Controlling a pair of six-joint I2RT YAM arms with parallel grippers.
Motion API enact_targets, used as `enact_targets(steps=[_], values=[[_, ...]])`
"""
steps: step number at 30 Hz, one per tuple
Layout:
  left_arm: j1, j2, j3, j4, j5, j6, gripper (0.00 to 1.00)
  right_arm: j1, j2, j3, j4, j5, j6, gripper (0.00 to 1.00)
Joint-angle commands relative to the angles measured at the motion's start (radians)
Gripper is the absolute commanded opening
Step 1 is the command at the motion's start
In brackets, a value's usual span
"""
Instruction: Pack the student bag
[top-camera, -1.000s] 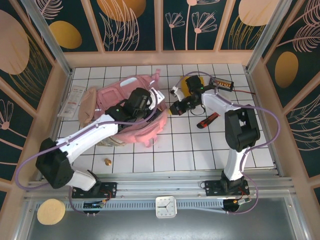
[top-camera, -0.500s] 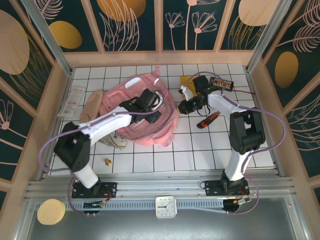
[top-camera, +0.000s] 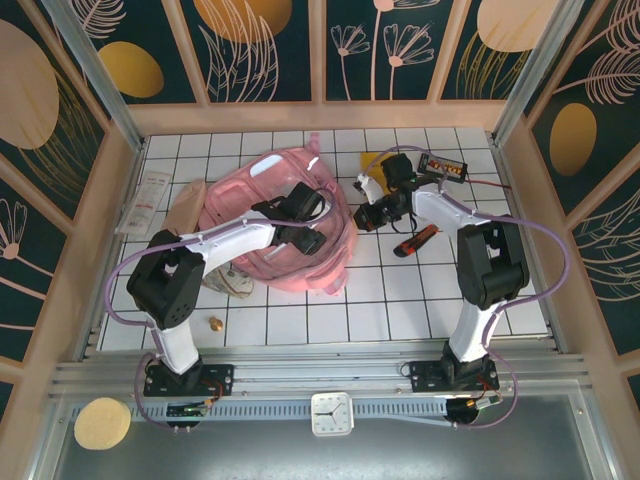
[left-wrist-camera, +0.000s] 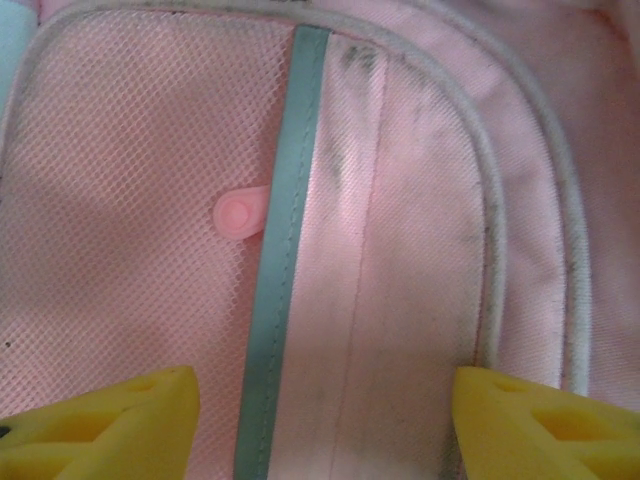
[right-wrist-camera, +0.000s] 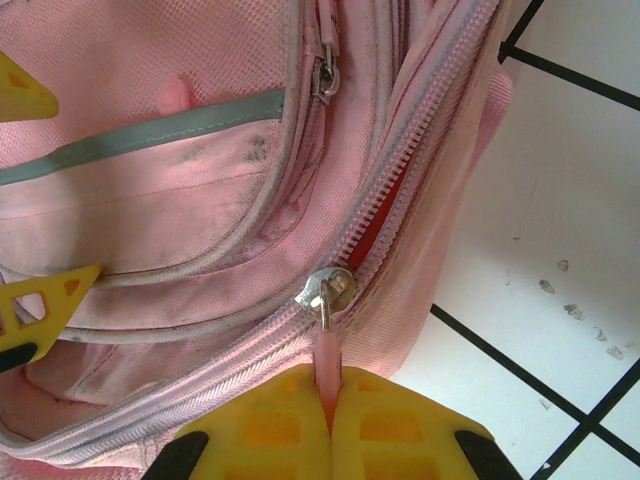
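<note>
So, your student bag (top-camera: 290, 268) lies flat on the white tiled table (top-camera: 500, 290), a bit left of the middle, front pocket facing up, with both arms reaching over it. Your right gripper (right-wrist-camera: 330, 400) is at the bag's right edge, and its yellow jaws are pressed fully together on the thin pink pull tab (right-wrist-camera: 327, 352) that hangs off a silver zip slider (right-wrist-camera: 325, 287). Past that slider the zip (right-wrist-camera: 405, 165) is parted a little and red shows in the gap. A 2nd zip puller (right-wrist-camera: 325, 70) sits further up, next to the pocket seam. Your left gripper (left-wrist-camera: 320, 415) hangs over the mesh pocket (left-wrist-camera: 130, 200) with its jaws standing wide apart and nothing held between them. Under it you get a grey strip (left-wrist-camera: 285, 250) running up the pocket and a round pink snap (left-wrist-camera: 238, 213) just beside that strip. Whether the fingertips (left-wrist-camera: 110, 410) actually touch the fabric, I can't tell. From the top view, a tan pouch (top-camera: 185, 210) lies against the bag's left side and a white packet (top-camera: 145, 200) lies beyond it. A red and black pen-like thing (top-camera: 415, 240) lies on the tiles near the right arm, a black gadget (top-camera: 443, 165) sits toward the far right corner, and a small brown bit (top-camera: 214, 323) sits near the left arm.
</note>
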Motion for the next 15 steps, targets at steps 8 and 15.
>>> enact_targets(steps=[8,15], values=[[-0.025,-0.015,-0.015,-0.040,0.099,-0.025,0.69,-0.022,-0.034,-0.017,0.029,-0.023,0.000,0.00],[-0.016,0.135,0.155,-0.110,-0.075,-0.069,0.22,-0.017,-0.056,-0.036,0.037,-0.033,-0.009,0.00]])
